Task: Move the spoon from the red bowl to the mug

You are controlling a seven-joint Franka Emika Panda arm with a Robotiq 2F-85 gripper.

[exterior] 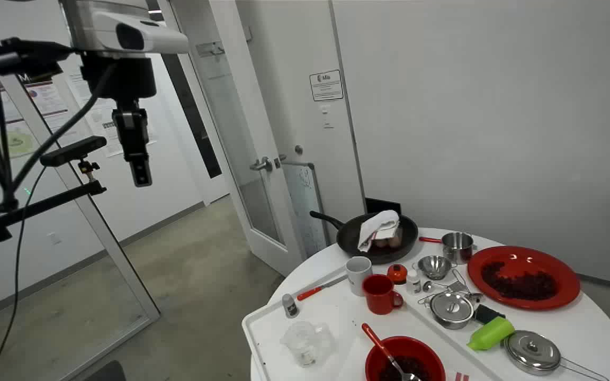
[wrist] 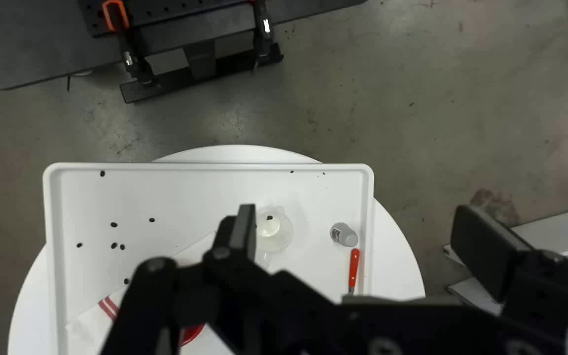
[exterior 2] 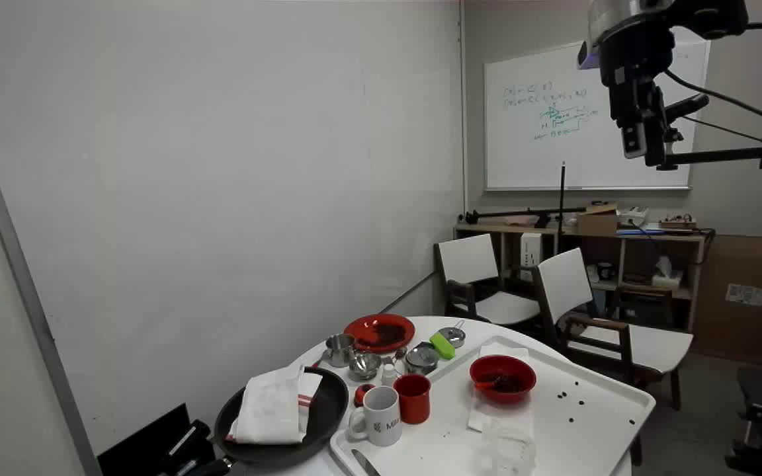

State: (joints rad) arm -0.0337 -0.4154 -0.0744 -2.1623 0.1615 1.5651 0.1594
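The spoon (exterior: 375, 337) leans in the red bowl (exterior: 435, 355), its red handle sticking out over the rim. The spoon (exterior 2: 485, 384) and bowl (exterior 2: 504, 396) also show in an exterior view. In the wrist view only a sliver of the bowl (wrist: 193, 334) shows; the spoon is hidden there. A red mug (exterior: 378, 297) and a white mug (exterior: 358, 271) stand side by side; both also show in an exterior view, red (exterior 2: 414, 400) and white (exterior 2: 381, 420). My gripper (wrist: 363, 241) (exterior: 140, 174) (exterior 2: 642, 147) is open and empty, high above the table, far from the bowl.
A white tray (wrist: 205, 166) carries the bowl, a clear plastic container (exterior: 307, 344), a small grey shaker (exterior: 289, 306) and a red-handled knife (exterior: 310, 293). A black pan (exterior: 348, 241) with a cloth, a wide red dish (exterior: 564, 280), metal pots (exterior: 451, 310) and a green bottle (exterior: 490, 334) stand around.
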